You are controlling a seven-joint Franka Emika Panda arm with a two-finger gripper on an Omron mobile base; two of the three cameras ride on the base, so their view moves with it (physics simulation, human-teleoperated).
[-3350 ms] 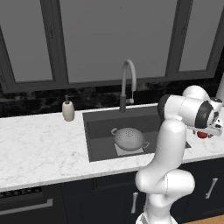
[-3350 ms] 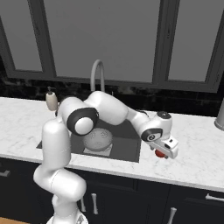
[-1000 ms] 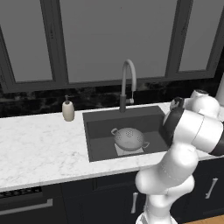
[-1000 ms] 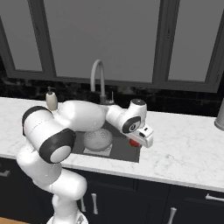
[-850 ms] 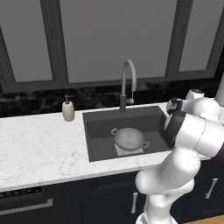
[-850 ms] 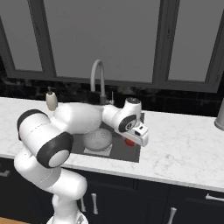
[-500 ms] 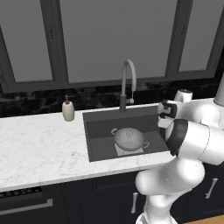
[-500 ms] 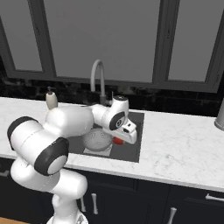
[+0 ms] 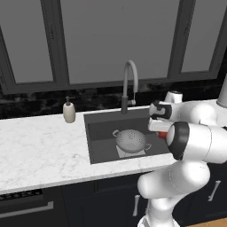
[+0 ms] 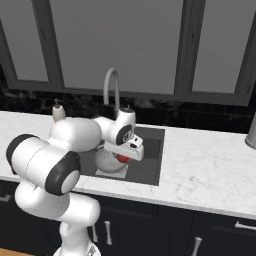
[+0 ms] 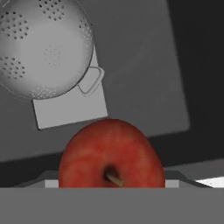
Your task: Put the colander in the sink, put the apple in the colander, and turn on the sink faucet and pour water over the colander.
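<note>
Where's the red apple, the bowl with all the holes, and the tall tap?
apple (image 11: pixel 111 153), hand view, middle of its red skin.
colander (image 9: pixel 131 140), left base view, inside of the holed bowl.
sink faucet (image 9: pixel 130 73), left base view, arched spout.

Perforated matt grey metal colander (image 11: pixel 43 48); glossy red apple (image 11: pixel 111 153); dark matt sink (image 9: pixel 99 146); white veined marble counter (image 9: pixel 40 150).

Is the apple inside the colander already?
No, the apple is in the gripper, above the sink beside the empty colander.
</note>
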